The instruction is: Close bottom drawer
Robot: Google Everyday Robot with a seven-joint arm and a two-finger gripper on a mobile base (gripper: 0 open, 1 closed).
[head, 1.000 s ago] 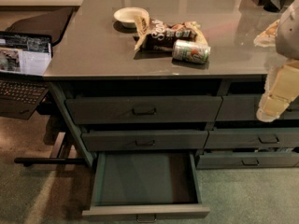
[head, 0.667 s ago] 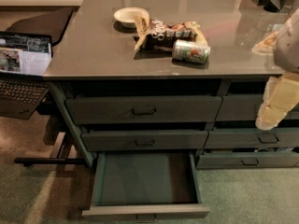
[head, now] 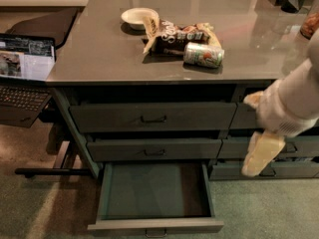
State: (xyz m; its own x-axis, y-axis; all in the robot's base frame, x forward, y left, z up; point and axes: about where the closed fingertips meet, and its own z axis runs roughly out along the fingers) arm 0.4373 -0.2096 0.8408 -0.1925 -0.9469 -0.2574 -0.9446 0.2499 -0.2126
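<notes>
The bottom drawer (head: 155, 226) is pulled far out at the lower middle, its plain green floor bare, with a small dark handle (head: 156, 232) on its low front panel. Above it, two taller grey-green drawers (head: 152, 117) are shut. My gripper (head: 261, 154) hangs at the right on a white arm, in front of the right-hand drawer column. It is to the right of the open drawer and above its front, not touching it.
On the grey countertop (head: 99, 54) lie a white bowl (head: 136, 17), a snack bag (head: 177, 34) and a can (head: 203, 54). An open laptop (head: 22, 71) and a dark chair (head: 45, 26) stand at the left. The floor is bare and mottled.
My arm and gripper have come down and to the left, toward the drawers. The drawer has not moved.
</notes>
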